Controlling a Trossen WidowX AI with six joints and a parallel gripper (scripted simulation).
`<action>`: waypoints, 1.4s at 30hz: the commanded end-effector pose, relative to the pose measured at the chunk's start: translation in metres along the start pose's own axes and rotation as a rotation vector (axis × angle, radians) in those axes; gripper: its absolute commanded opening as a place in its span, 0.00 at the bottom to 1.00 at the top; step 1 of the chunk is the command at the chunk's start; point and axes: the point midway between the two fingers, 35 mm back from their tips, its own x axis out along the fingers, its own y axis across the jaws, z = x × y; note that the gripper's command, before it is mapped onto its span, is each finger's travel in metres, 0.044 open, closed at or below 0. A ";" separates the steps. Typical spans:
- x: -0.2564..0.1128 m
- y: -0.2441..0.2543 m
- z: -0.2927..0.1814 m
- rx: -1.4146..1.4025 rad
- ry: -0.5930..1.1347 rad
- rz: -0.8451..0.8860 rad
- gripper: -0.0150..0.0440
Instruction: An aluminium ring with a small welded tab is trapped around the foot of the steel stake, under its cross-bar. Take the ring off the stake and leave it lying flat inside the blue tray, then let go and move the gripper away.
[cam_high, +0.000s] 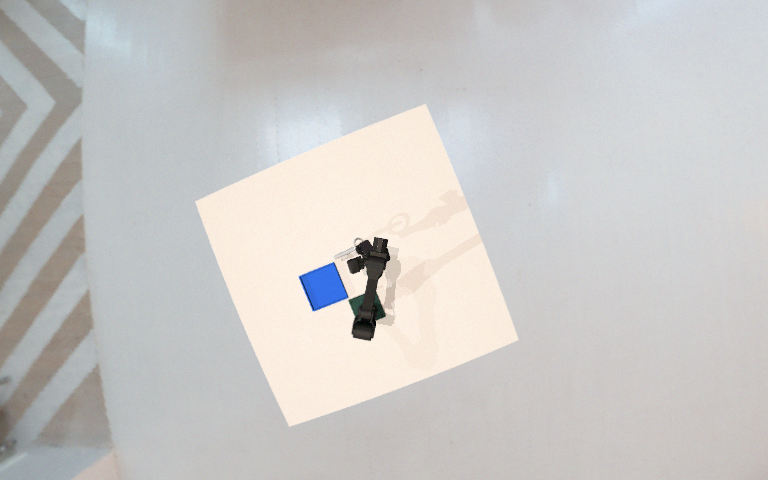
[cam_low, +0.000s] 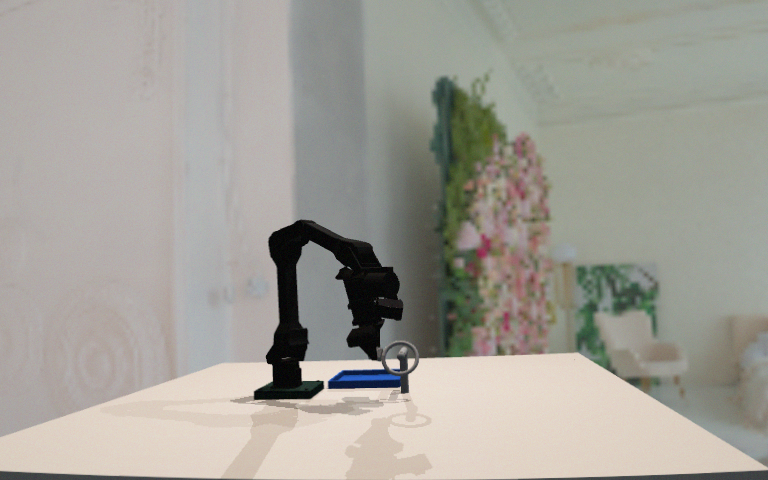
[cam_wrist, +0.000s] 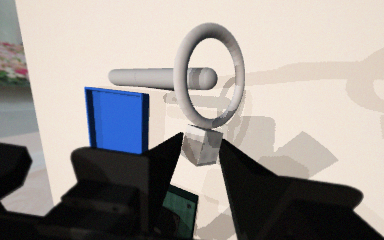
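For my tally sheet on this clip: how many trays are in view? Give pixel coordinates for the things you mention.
1. The blue tray (cam_high: 323, 286) (cam_low: 365, 379) (cam_wrist: 119, 121) lies on the light tabletop (cam_high: 317, 209) (cam_low: 509, 430) (cam_wrist: 320, 30), beside the arm's dark green base plate (cam_high: 356, 306) (cam_low: 314, 389) (cam_wrist: 189, 205). The arm could hide something small beneath it.

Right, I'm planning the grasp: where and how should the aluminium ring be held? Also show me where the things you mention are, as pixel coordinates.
Grip its welded tab (cam_wrist: 202, 146), probably from above, fingers on opposite flat sides: the blocky tab juts toward the gripper (cam_wrist: 201, 139), while the round hoop encircles the cross-bar (cam_wrist: 145, 79).
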 end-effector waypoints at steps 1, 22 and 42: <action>-0.003 -0.003 0.002 -0.005 -0.008 0.001 0.25; -0.006 -0.014 0.004 -0.005 -0.008 0.000 0.25; -0.010 -0.025 0.005 -0.005 -0.008 -0.001 0.25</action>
